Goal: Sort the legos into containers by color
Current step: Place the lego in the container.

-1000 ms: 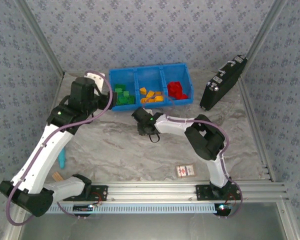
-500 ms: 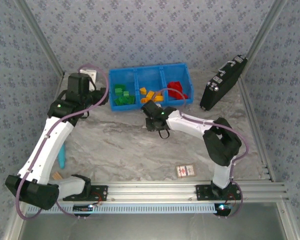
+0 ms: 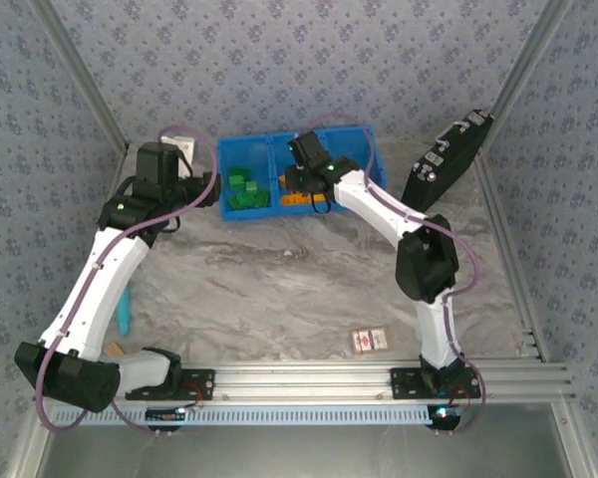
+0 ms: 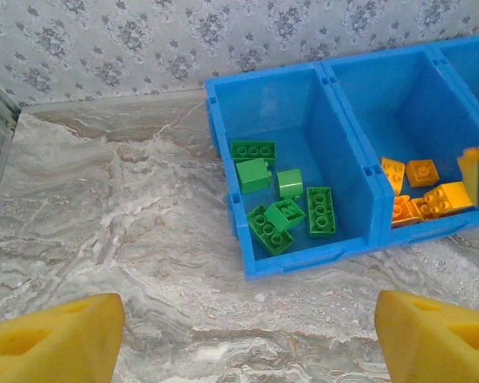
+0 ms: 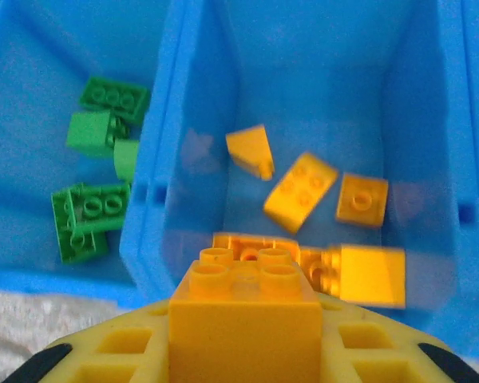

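Orange lego [image 5: 245, 299], studded, blocky, clamped in right hand [image 5: 245, 343] above glossy blue tray [image 5: 156, 199]; left hand [image 4: 247, 335] wide.

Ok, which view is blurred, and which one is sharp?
Right wrist view: blurred, the orange bricks in the tray smeared, the held brick soft. Left wrist view: sharp on the green bricks, the near pads soft. Top view: even light, no strong glare.
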You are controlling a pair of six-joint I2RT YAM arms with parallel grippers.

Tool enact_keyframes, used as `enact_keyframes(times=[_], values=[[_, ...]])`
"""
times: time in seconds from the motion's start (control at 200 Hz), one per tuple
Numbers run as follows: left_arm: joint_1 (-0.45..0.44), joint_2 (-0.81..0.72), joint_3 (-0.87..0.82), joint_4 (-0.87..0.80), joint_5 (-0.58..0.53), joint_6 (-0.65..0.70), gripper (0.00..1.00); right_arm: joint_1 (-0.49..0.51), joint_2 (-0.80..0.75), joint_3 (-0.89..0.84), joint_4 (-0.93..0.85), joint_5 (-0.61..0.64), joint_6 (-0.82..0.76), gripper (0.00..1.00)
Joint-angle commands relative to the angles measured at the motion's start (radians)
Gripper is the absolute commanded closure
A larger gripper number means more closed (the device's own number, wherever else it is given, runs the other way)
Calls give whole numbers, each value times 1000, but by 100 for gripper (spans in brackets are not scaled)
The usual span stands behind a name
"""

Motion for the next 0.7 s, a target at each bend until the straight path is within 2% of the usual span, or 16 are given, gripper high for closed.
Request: enact_keyframes(times=[0.0,0.305,0.51,0.695], values=[[10,2,0,28,21,-14,18,-21,104,150,-37,-29,-53,82],[16,37,18,25,35,-6,18,-79,350,497,-111,-64,-60,82],[15,66,22,25,41,-5,18,-124,445,570,-86,-92,-49,81],[18,98,38,25,51,-3,18,-155,519,607,-69,-187,-2,78]])
